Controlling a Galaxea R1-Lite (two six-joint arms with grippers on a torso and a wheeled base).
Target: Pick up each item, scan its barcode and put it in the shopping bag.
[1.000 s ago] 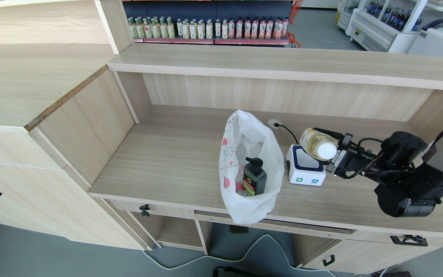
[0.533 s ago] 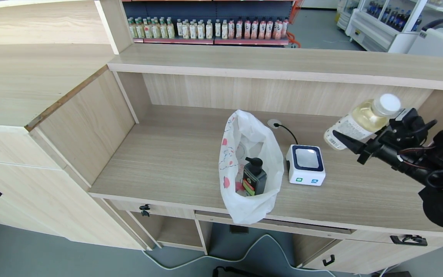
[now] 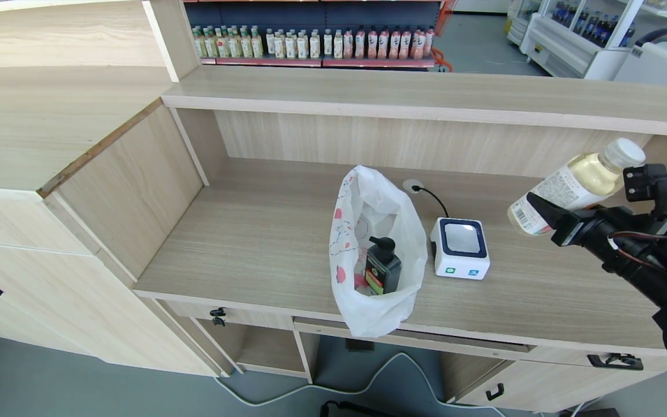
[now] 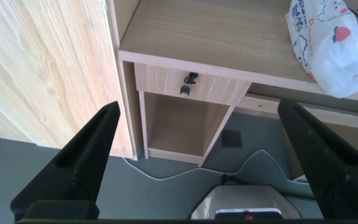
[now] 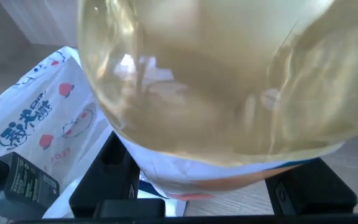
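Clamping the tilted bottle [image 3: 571, 185] between them, right fingers [image 3: 546, 213] hold it above the counter [image 3: 275, 243].

The light wooden counter [image 3: 264, 243] carries a white plastic shopping bag [image 3: 368, 310] standing open at its front edge, about mid-width, its bottom sagging over the lip. Just beside the bag, toward the right end, sits a white scanner [image 3: 461, 248]. Its black cable [image 3: 435, 200] runs back to a round grommet [image 3: 410, 185] near the rear wall.
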